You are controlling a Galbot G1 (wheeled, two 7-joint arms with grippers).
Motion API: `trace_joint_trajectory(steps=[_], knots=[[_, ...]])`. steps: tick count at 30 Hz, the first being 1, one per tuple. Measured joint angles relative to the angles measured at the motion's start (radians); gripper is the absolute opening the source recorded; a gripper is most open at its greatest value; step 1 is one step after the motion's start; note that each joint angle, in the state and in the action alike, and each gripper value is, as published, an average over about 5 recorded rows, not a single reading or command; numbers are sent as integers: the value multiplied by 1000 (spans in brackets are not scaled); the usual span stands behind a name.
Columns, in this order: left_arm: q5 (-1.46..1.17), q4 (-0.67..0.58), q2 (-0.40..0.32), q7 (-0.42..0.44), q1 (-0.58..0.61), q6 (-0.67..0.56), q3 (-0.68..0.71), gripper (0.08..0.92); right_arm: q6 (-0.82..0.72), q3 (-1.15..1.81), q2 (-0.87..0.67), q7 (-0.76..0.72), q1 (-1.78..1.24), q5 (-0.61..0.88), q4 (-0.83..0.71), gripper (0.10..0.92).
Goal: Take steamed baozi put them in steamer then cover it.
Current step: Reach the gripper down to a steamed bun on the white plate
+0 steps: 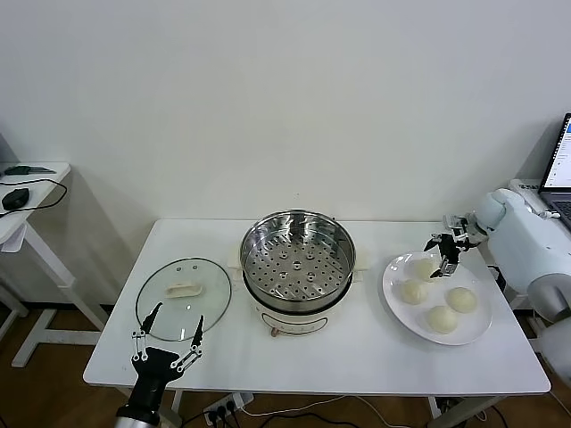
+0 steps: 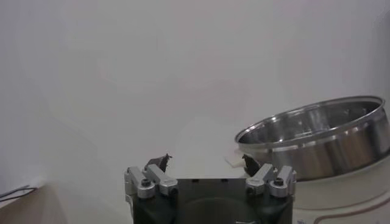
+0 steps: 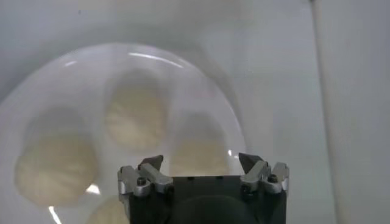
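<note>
With all four baozi on the white plate and the steamer empty, the right gripper hovers open-fingered, holding nothing, and must descend to grasp one, while the left gripper waits open by the cover.

Setting: robotics lab or test room with a staged cooking setup, not a home kitchen.
- Plain white wall, bare, behind the table.
- White table on metal legs, freestanding; cables and a power strip on the wooden floor under its front edge.
- Electric steamer at table centre, glass cover toward the left edge, white plate of baozi toward the right edge.
- Second white desk off the left edge, carrying a computer mouse and cable.
- Laptop screen past the right edge.
</note>
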Motion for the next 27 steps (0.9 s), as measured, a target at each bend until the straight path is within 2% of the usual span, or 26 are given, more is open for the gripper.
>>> trace_joint_trajectory(steps=[14, 22, 27], knots=[[-9, 2, 4, -9, -4, 2, 4, 823, 6, -2, 56, 84, 4, -71, -93, 817], [-13, 0, 5, -11, -1, 2, 4, 823, 4, -4, 70, 111, 1, -84, -115, 701], [-17, -3, 4, -13, 1, 3, 3, 823, 6, -5, 73, 114, -4, -86, -118, 668]])
